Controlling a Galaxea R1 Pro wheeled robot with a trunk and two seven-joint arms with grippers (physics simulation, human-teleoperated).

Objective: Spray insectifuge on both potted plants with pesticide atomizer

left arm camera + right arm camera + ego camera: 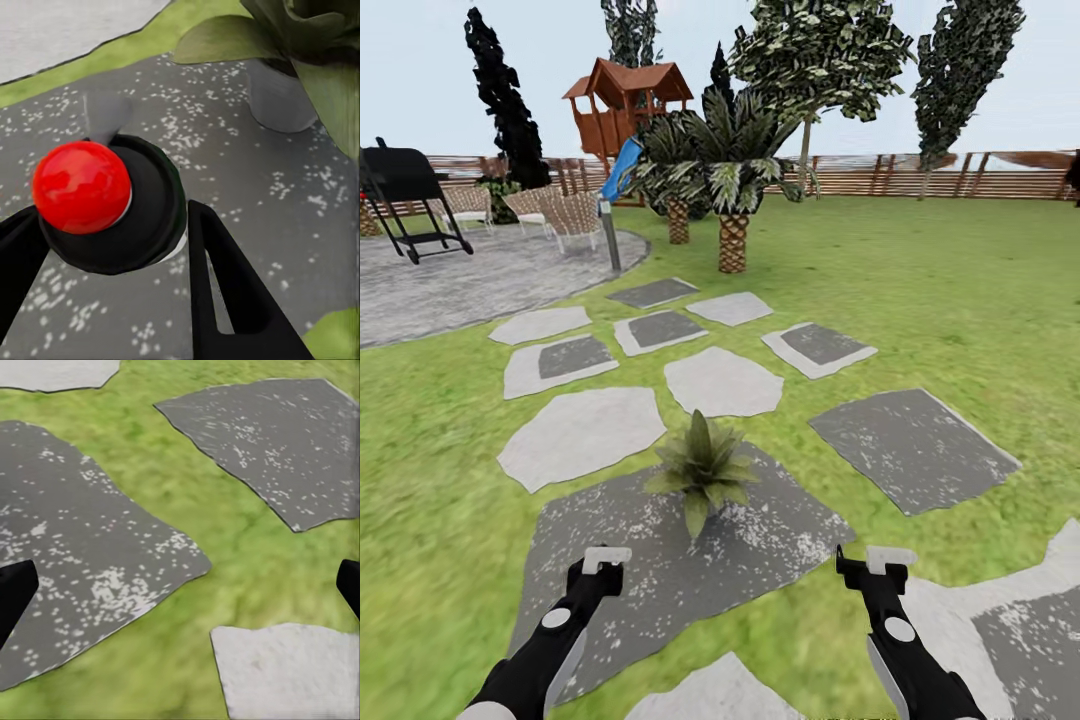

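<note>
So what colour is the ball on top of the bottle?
Shiny red ball, clearest in the left wrist view.

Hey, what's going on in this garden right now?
A two-armed robot stands on the lawn facing a potted plant on a dark stepping stone. Its left gripper holds the pesticide atomizer, red top up, between its fingers close to the plant's grey pot. The right gripper is open, holding nothing, above grass and stones.

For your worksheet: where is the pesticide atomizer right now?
In the left wrist view, the pesticide atomizer sits between the left gripper's fingers, above the dark stepping stone, near the potted plant.
</note>
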